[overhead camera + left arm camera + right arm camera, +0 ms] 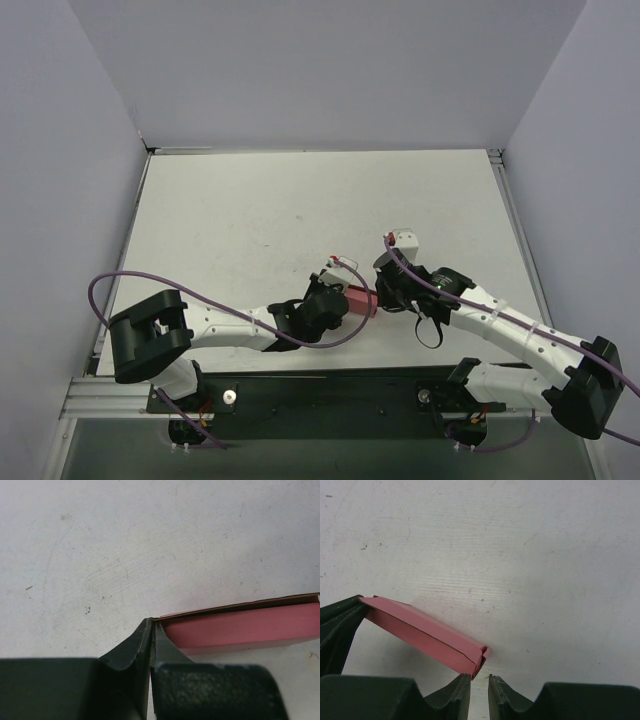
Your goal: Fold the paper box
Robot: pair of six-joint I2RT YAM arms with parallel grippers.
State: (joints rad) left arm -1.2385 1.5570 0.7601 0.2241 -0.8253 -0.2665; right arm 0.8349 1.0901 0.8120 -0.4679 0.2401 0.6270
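Left tool point(151, 626) — paper box point(245, 630) corner

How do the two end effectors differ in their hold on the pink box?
The left end effector is shut, pinching a corner of the pink-red thin card paper box; the right end effector is slightly open, nothing between its jaws. The left grips the box; the right sits beside its other end. Both face the box.

The paper box point(427, 635) is seen as thin pink-red card, matt and smooth, with crisp creases. The surface point(530, 555) is seen as matt white, faintly grained, scratched and speckled with dark marks. The left hand point(151, 627) and right hand point(479, 682) are seen as matt black plastic, finely pebbled in places.
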